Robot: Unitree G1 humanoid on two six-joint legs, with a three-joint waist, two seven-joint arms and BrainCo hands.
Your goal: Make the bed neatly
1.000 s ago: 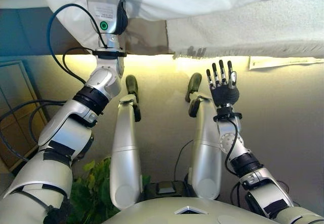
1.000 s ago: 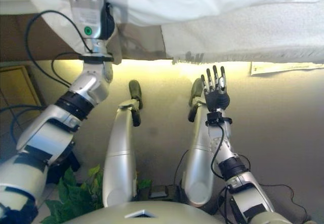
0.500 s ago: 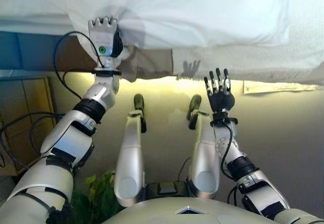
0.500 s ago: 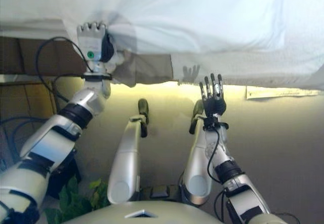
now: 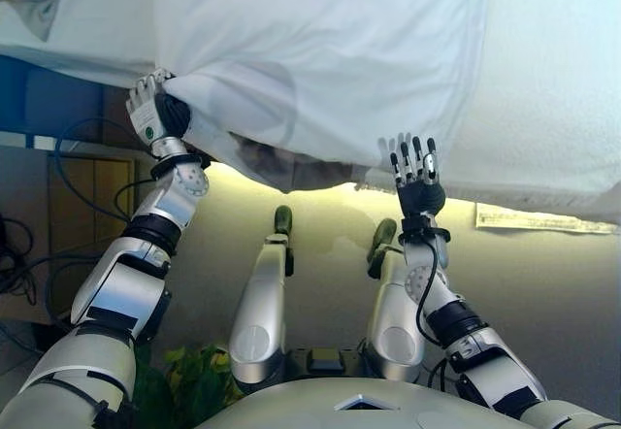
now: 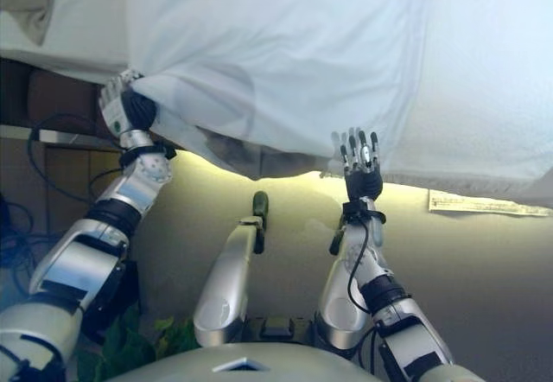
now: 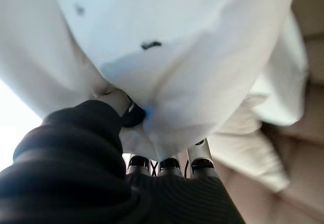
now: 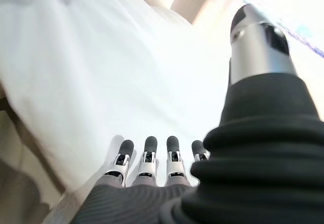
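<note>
Gripping the white sheet (image 5: 320, 50) at upper left, our left hand (image 5: 150, 116) is curled round its corner. Our right hand (image 5: 415, 172), fingers straight and empty, waits by the hanging edge at centre right.

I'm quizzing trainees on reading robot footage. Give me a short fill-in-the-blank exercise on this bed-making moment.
1. The left hand is shut on the white ____.
2. The right hand has its fingers ____ and holds nothing.
3. The duvet has the colour ____.

Missing words: duvet; straight; white
</note>
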